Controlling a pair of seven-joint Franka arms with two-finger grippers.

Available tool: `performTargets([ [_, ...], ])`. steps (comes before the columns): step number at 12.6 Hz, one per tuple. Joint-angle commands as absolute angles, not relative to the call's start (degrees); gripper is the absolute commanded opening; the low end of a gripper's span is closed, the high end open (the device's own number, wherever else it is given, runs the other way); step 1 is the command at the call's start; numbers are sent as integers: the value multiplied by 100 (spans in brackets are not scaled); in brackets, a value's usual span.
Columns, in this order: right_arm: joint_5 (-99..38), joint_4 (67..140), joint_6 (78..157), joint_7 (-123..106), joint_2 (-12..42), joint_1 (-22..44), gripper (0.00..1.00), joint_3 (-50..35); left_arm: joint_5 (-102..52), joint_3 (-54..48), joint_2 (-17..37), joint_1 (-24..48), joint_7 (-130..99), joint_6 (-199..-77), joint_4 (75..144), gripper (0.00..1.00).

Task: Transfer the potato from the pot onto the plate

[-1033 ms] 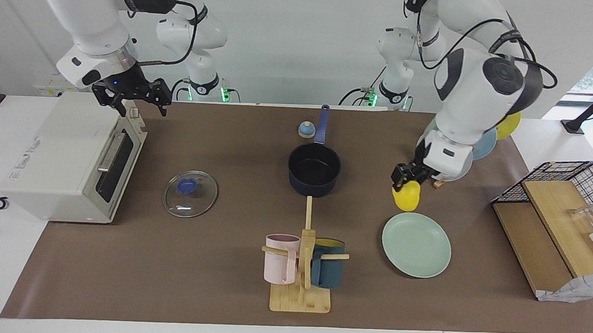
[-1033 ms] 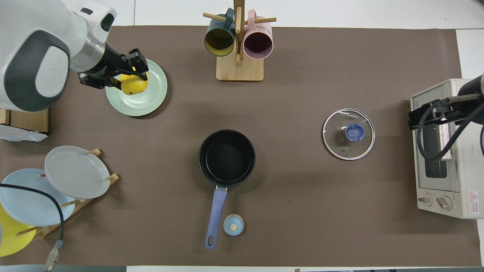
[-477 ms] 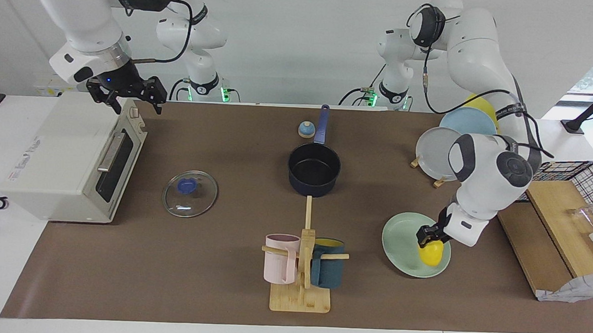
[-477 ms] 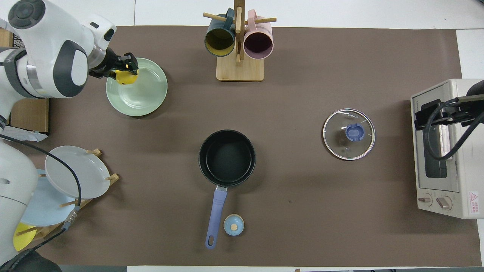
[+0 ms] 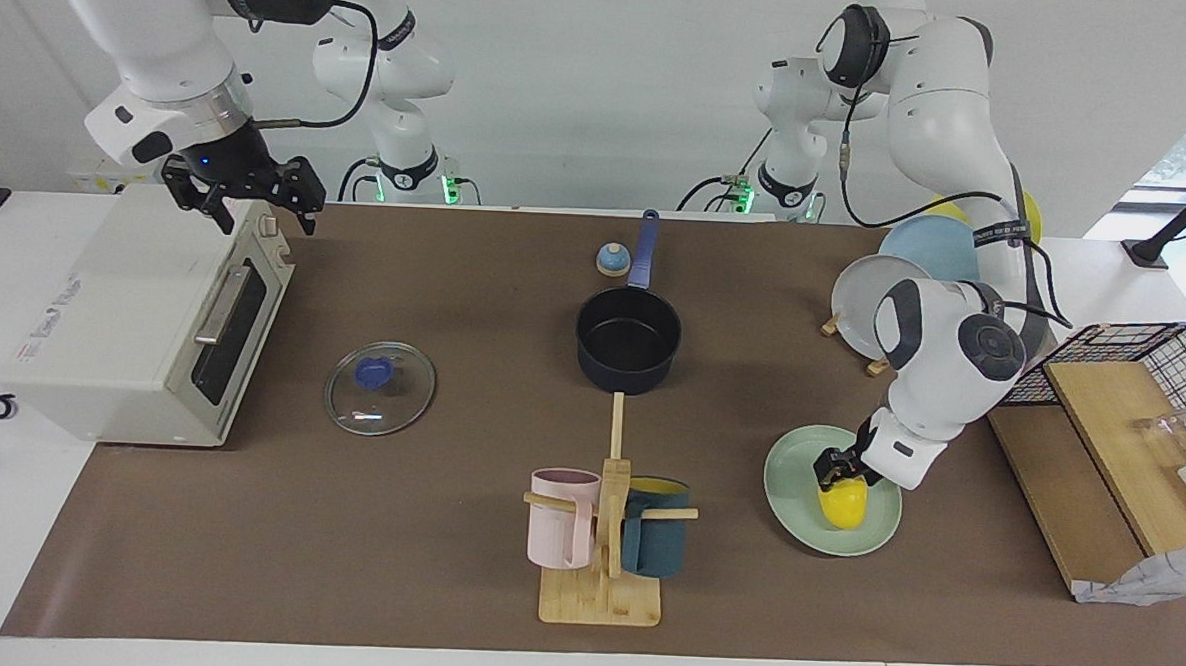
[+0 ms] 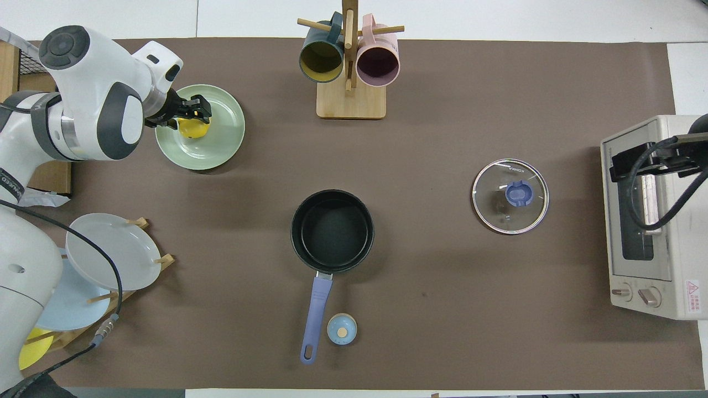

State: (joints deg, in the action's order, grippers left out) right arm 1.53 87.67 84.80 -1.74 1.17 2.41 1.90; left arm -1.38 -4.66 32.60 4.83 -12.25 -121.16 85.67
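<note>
Potato (image 5: 842, 502) shifted inward, top hand-hidden.

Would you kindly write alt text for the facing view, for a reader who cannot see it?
The left gripper holds the yellow potato on the mint-green plate. The empty navy pot sits mid-table, its glass lid lying toward the right arm's end. The right gripper waits open over the toaster oven.

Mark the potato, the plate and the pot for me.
potato (image 5: 843, 504): facing view, its yellow body under the left end effector.
plate (image 6: 221, 145): overhead view, bare mint surface.
pot (image 6: 332, 230): overhead view, black empty inside.
</note>
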Motion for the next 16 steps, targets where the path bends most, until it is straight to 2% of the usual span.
performTargets([
  [1,97,8886,8596,-97,26,228,100,106,-9,-457,2875,422,-1134,-11640,8475,100],
  [3,97,8886,8648,-105,26,237,100,79,-9,-440,2376,422,-1125,-10814,8149,100],
  [7,97,8886,8596,-114,18,237,100,79,132,-378,979,360,-1108,-9741,8200,100],
  [10,88,8886,8666,-114,18,237,100,70,132,-343,222,325,-522,-8504,8261,100],
  [11,88,8886,8666,-114,18,237,100,70,132,-343,2,316,-458,-8229,8410,100],
  [14,88,8886,8605,-114,18,229,100,70,132,-351,-754,395,-545,-8261,9576,100],
  [16,97,8938,8657,-114,0,237,100,70,123,-404,-879,352,-545,-8559,9887,100],
])
